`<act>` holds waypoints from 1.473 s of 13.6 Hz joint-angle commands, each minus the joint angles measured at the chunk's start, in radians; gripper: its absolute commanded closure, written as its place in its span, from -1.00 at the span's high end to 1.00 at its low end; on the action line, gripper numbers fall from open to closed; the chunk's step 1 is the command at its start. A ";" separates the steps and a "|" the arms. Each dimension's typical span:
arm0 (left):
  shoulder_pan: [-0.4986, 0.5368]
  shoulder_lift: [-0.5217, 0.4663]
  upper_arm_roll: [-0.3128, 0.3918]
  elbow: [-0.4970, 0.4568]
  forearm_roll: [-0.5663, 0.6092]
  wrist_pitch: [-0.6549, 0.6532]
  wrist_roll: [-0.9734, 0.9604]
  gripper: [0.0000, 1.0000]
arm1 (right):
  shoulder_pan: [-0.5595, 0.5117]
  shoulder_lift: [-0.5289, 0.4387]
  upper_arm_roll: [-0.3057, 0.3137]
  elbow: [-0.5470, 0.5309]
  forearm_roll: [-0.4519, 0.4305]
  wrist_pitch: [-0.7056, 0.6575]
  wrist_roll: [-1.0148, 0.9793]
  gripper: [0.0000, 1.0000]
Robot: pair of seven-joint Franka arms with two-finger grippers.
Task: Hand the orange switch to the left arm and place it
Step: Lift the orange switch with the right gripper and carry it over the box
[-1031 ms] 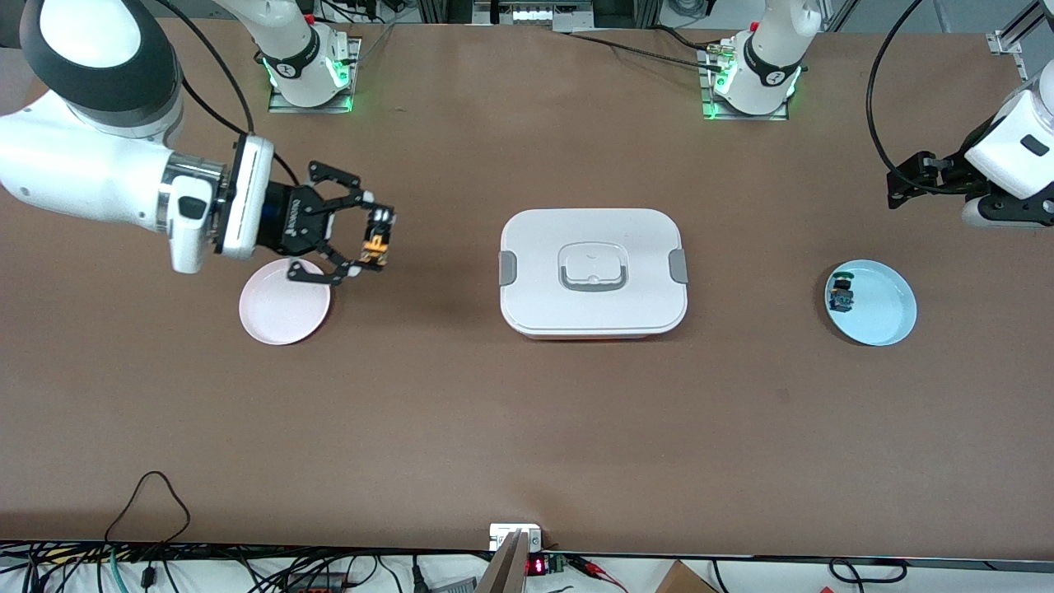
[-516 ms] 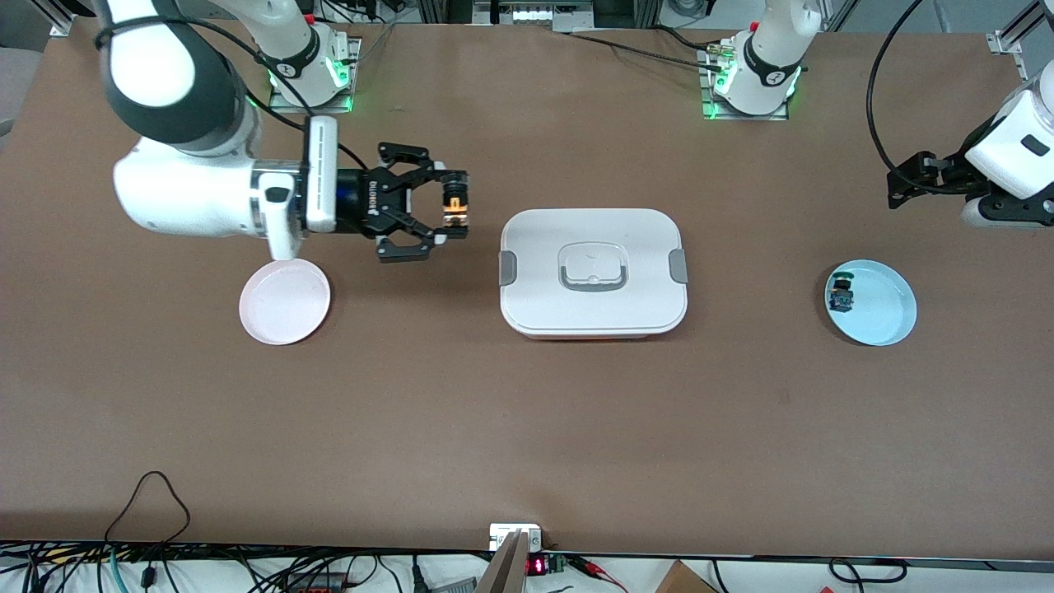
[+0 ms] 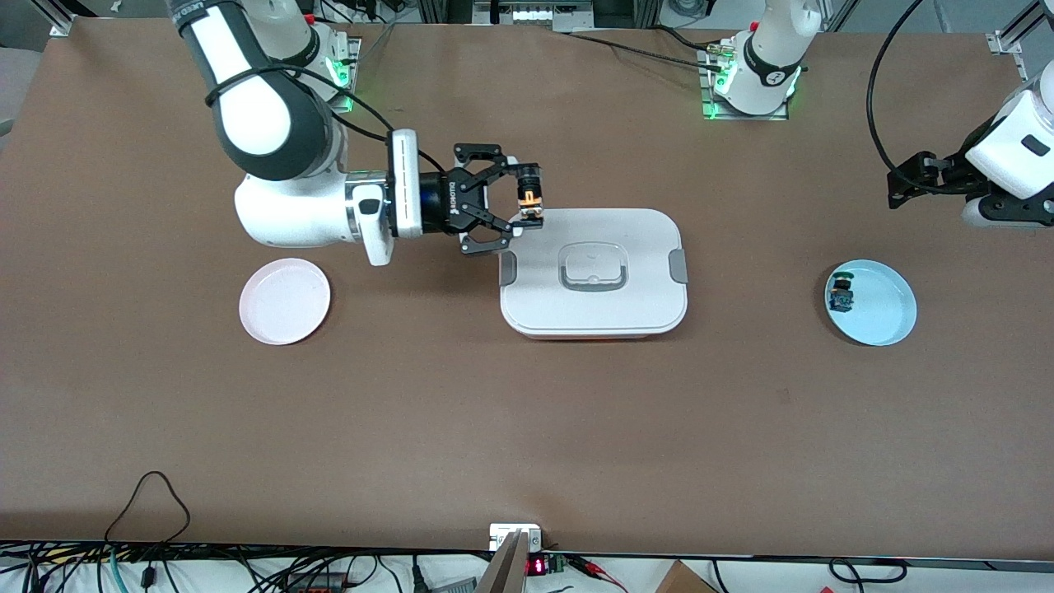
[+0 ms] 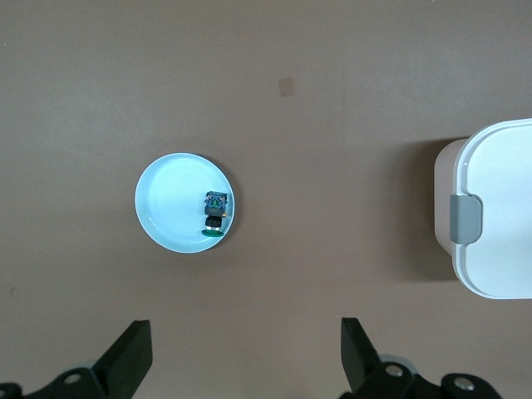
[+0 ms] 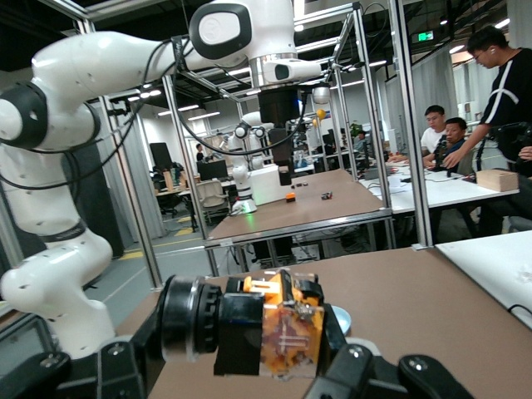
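You are in the carry step. The right claw (image 3: 525, 196) is pinching the orange switch (image 3: 529, 200) between its fingertips, in the upper middle of the front view. It hangs over the corner of the box (image 3: 626, 306) that lies at the right arm's end and toward the robots' bases. In the right wrist view the switch (image 5: 278, 332) lies crosswise between the fingers, black cap to one side and orange-tan body showing.

The pink plate (image 3: 284, 301) lies bare in the middle band of the frame at the right arm's end. The blue plate (image 3: 893, 321) at the left arm's end holds a green-capped switch (image 3: 841, 295).

The left claw (image 3: 897, 183) is spread wide and holds nothing. It waits over the table (image 3: 527, 428) at the left arm's end, with the blue plate below it in the left wrist view.

As I judge it, the hand-over is next. You need to bring the left arm in toward the middle and keep both claws well above the lid. The left fingers must close on the free end of the switch before the right claw lets go. It is a tiny part, so there is little room for a second grip.

For writing, white letters on the right claw's black body seem to read ROBOTIQ. The lettering on the right arm's upper link is cut off, and the red digits at the bottom edge are too small to read.
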 commanded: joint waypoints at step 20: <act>0.079 0.146 -0.001 0.010 -0.771 -0.201 0.005 1.00 | 0.122 0.105 -0.014 0.187 0.097 0.131 -0.042 -1.00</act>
